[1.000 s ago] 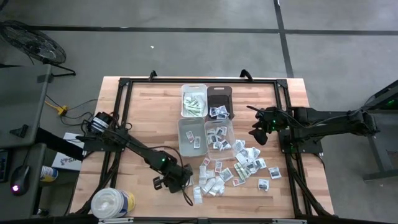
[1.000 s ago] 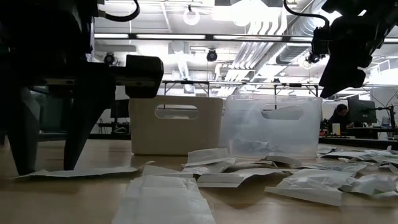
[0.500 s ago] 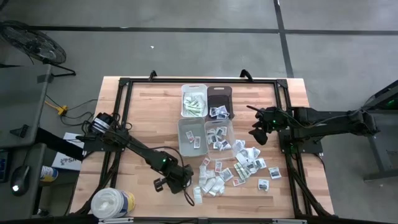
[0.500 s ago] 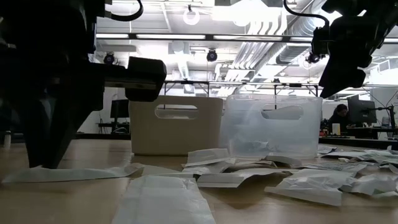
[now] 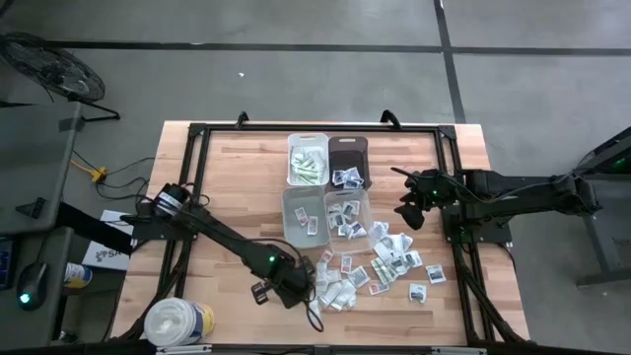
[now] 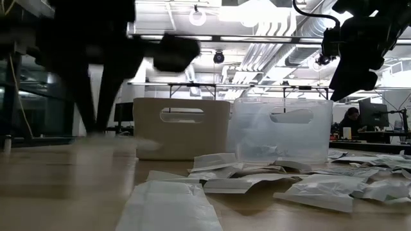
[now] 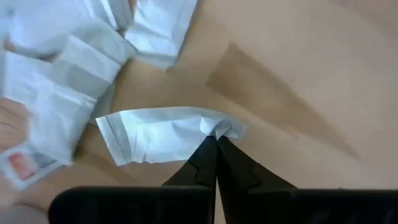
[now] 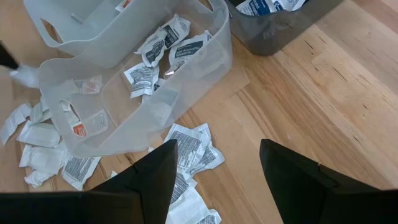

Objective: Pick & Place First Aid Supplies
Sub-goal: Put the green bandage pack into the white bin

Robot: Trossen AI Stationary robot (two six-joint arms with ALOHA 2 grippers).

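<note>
Where the wooden table (image 5: 237, 187) carries everything, the four small bins make the landmark: a white bin (image 5: 308, 158) and a dark bin (image 5: 348, 161) at the far side, two clear bins (image 5: 304, 213) nearer the front edge. A big white round tub (image 5: 178, 320) with a yellow-blue label stands at the front left corner, well apart from the bins. The left arm (image 5: 212, 234) reaches from the left side toward the front of the bins; the right arm (image 5: 523, 192) stretches in from the right.

The loose first aid packets (image 5: 394, 258) lie scattered in front of and to the right of the clear bins, with more inside the bins. The left gripper (image 5: 299, 288) is just in front of the left clear bin, at the left edge of that scatter. Its fingers are pressed together, pinching the corner of one white packet (image 7: 165, 134), which the left wrist view shows hanging above the wood. The right gripper (image 5: 410, 209) hovers just right of the clear bins with its fingers spread wide and nothing between them.
</note>
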